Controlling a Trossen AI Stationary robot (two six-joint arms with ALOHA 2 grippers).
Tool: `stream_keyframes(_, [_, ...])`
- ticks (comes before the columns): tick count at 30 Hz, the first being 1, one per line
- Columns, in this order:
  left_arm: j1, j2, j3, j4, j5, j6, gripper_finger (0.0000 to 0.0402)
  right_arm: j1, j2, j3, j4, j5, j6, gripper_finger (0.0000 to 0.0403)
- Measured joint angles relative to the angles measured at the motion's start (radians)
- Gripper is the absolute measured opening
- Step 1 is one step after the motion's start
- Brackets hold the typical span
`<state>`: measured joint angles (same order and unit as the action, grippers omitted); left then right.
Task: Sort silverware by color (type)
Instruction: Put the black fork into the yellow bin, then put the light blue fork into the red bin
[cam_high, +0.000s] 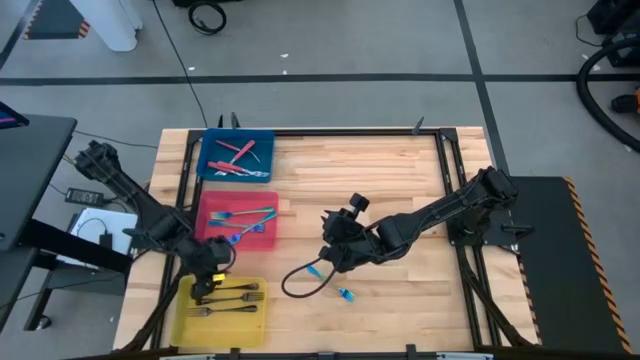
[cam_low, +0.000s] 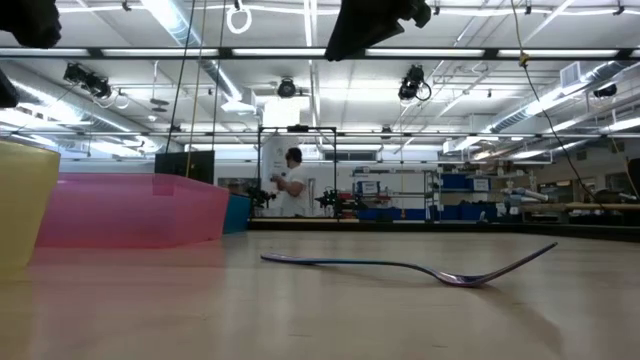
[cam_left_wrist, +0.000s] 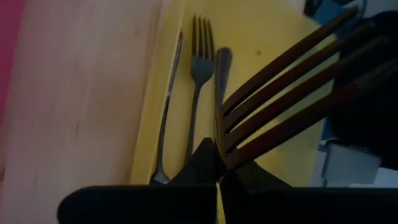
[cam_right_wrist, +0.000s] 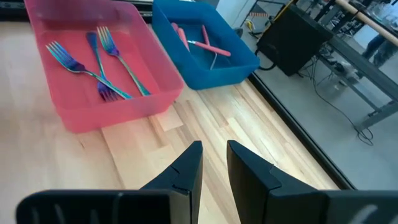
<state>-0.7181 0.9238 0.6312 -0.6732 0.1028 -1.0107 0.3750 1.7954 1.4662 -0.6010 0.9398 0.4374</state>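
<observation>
My left gripper (cam_high: 212, 262) hangs over the near-left yellow tray (cam_high: 190, 320), shut on a dark metal fork (cam_left_wrist: 292, 81). Dark metal forks (cam_high: 230, 293) lie flat on the tray floor (cam_left_wrist: 273, 37). The pink tray (cam_high: 215, 200) holds blue-handled forks (cam_right_wrist: 99, 68). The blue tray (cam_high: 210, 140) at the far left holds red-handled forks (cam_right_wrist: 205, 45). My right gripper (cam_high: 335, 250) hovers mid-table, open with nothing between its fingers (cam_right_wrist: 214, 162). A blue fork (cam_high: 319, 268) lies on the wood just beside it, resting on its bend (cam_low: 440, 272). My left gripper pinches the dark fork at its neck, just behind the tines (cam_left_wrist: 227, 152), between its two shut fingers. The tines stick out past the fingertips, above the yellow tray's floor. The fingers slant downward, and they hide the fork's handle.
A dark loop of cord (cam_high: 297, 283) hangs from my right gripper over the wood near the blue fork. A dark frame (cam_high: 440, 150) runs along the table's far and right sides. Bare wood stretches across the far middle and near right.
</observation>
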Motion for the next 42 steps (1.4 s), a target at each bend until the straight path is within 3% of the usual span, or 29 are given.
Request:
stream_keyframes(17, [-0.065,0.242,0.0,0.099,0.023,0.023,0.0012,-0.003,0.0,0.0,-0.089,-0.014,0.093,0.0082])
stream_keyframes(24, [-0.065,0.25,0.0,0.161,0.033,0.039,0.0019,-0.026,0.0,0.0,-0.09,-0.188,0.085,0.0082])
stream_keyframes(33, [-0.063,0.25,0.0,0.195,-0.062,0.039,0.0085,-0.038,0.0,0.0,-0.096,-0.308,0.067,0.0082])
stream_keyframes(42, [0.014,0.25,0.0,0.2,-0.085,0.038,0.0098,-0.031,0.001,-0.051,-0.067,-0.581,0.077,0.0082])
